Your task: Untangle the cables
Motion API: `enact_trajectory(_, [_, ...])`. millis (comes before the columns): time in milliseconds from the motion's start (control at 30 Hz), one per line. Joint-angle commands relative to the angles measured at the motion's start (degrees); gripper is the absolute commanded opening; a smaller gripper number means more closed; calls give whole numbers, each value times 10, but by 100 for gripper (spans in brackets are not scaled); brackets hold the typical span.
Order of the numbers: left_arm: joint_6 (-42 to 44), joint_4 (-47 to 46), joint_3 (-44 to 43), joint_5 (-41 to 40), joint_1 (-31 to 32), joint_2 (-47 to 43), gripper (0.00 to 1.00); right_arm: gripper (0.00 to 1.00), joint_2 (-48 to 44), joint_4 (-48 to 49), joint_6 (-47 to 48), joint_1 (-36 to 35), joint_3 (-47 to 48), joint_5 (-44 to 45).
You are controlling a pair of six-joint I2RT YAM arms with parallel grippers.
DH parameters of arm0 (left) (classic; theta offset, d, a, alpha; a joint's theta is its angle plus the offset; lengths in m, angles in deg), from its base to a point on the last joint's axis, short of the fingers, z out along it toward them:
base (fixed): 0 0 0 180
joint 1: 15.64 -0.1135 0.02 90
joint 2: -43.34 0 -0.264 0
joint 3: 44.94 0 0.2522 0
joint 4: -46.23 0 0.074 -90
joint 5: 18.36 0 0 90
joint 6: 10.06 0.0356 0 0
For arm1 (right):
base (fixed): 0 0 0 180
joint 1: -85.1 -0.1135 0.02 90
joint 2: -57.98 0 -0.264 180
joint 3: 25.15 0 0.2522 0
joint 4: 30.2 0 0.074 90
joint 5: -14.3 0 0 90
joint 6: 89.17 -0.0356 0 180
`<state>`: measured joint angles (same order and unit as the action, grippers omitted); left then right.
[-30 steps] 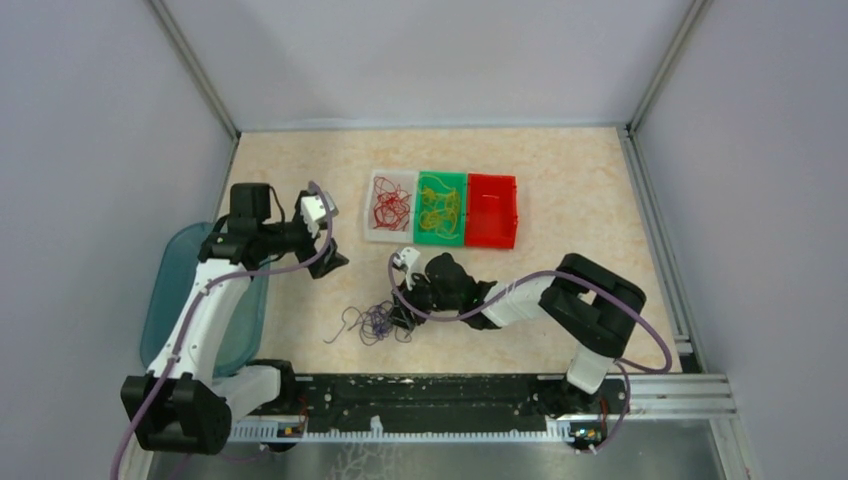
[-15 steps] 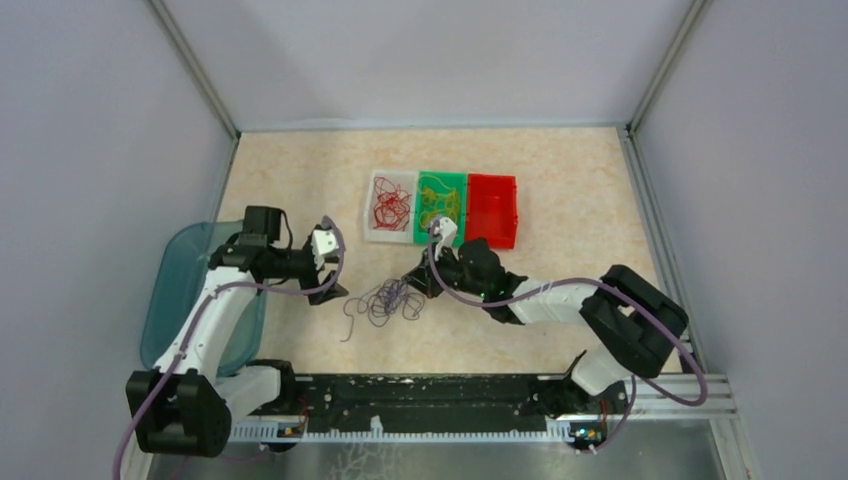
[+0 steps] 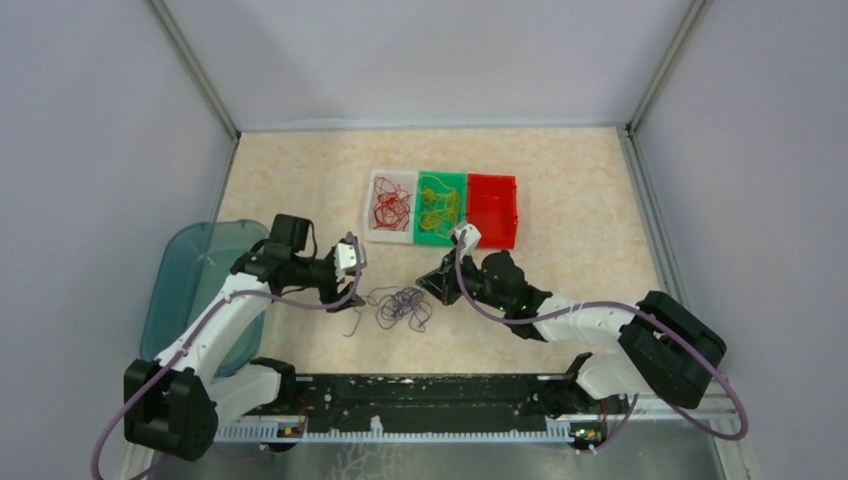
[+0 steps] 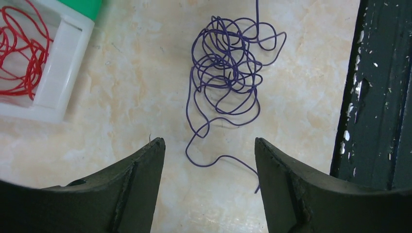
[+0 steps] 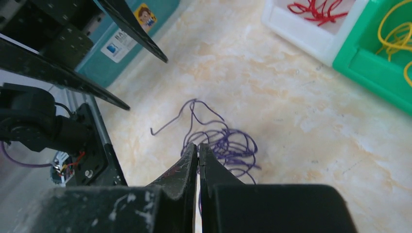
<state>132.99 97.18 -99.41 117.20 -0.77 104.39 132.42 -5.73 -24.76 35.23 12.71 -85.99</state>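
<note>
A tangle of dark purple cable lies on the table between the two arms. My left gripper hovers just left of it, open, with only the cable's loose tail between its fingers. My right gripper is at the tangle's right edge, jaws pressed together, with a purple strand showing in the slit between them. Red cables fill the white bin. Yellow cables fill the green bin.
A red bin stands right of the green one. A teal container sits at the left, under the left arm. The black rail runs along the near edge.
The right gripper shut and moved up and right, and the purple tangle shifted the same way. The left gripper came down and right to the tangle, its jaws narrowing somewhat.
</note>
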Motion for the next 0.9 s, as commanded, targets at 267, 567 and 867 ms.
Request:
enact_trajectory(267, [-85, -105, -32, -76, 80, 139, 72, 9, -4, 53, -8, -3, -18, 5])
enact_trajectory(567, [-123, -121, -55, -50, 90, 202, 63, 17, -1, 51, 5, -3, -23, 16])
enact_trajectory(867, [-120, -114, -72, -40, 103, 242, 61, 30, -21, 45, 3, -2, -26, 33])
